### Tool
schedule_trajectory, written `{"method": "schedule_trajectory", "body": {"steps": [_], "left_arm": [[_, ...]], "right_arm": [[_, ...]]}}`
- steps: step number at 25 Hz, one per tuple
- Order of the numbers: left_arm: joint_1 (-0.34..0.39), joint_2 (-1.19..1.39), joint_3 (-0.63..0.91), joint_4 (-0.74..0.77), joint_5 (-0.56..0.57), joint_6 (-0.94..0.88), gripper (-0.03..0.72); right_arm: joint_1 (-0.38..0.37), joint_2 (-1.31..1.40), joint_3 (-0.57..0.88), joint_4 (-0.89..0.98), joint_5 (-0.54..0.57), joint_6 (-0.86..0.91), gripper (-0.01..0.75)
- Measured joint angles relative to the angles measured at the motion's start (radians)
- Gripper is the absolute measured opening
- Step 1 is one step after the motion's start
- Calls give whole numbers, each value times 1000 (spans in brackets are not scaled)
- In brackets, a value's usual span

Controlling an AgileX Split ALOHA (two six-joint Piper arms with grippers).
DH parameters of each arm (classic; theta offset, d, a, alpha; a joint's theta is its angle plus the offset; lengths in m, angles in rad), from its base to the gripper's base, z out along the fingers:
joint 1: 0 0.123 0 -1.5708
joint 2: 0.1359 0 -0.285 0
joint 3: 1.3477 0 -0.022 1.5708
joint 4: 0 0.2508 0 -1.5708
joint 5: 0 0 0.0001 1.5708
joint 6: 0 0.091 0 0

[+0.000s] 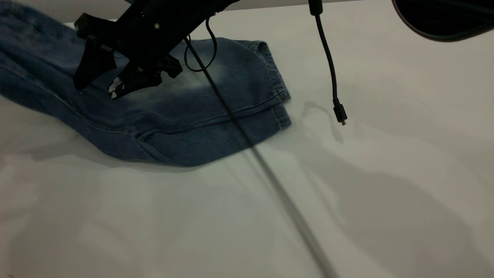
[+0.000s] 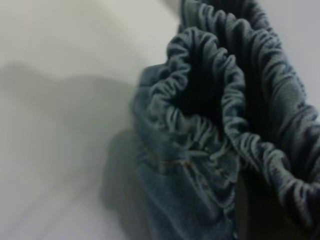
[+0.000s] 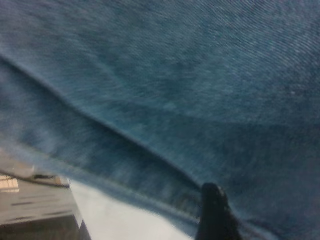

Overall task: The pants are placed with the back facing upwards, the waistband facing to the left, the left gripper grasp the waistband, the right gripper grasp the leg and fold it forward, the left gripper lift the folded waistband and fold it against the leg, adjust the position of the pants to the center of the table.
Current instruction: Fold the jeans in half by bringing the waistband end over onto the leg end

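Note:
The blue denim pants (image 1: 200,116) lie folded lengthwise at the table's (image 1: 347,200) upper left, hems (image 1: 278,90) toward the middle. The pale faded leg (image 1: 224,73) is on top. My right gripper (image 1: 106,79) hovers just above the pants' middle, its jaws apart and nothing between them. One fingertip (image 3: 214,212) shows against denim (image 3: 190,100) in the right wrist view. The pants' left end (image 1: 19,42) rises off the table. In the left wrist view the ruched waistband (image 2: 220,115) hangs bunched right at my left gripper (image 2: 250,212), which seems shut on it, above the table (image 2: 60,125).
A black cable with a plug (image 1: 339,112) dangles over the table right of the hems. A thin blurred line (image 1: 270,173) crosses the view diagonally. A dark rounded object (image 1: 444,19) fills the top right corner. Bare tabletop spreads in front and to the right.

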Motion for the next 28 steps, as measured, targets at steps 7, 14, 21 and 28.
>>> {"method": "schedule_trajectory", "body": {"steps": [7, 14, 21, 28], "left_arm": [[-153, -135, 1, 34, -58, -26, 178], [-287, -167, 1, 26, -88, -57, 173], [-344, -167, 1, 23, -140, -50, 172], [-349, -167, -4, 21, -129, -39, 172]], "right_arm": [[8, 0, 0, 0, -2, 9, 381], [38, 0, 0, 4, 16, 9, 381], [6, -21, 0, -10, 74, -9, 381], [-91, -55, 0, -113, 94, -6, 381]]}}
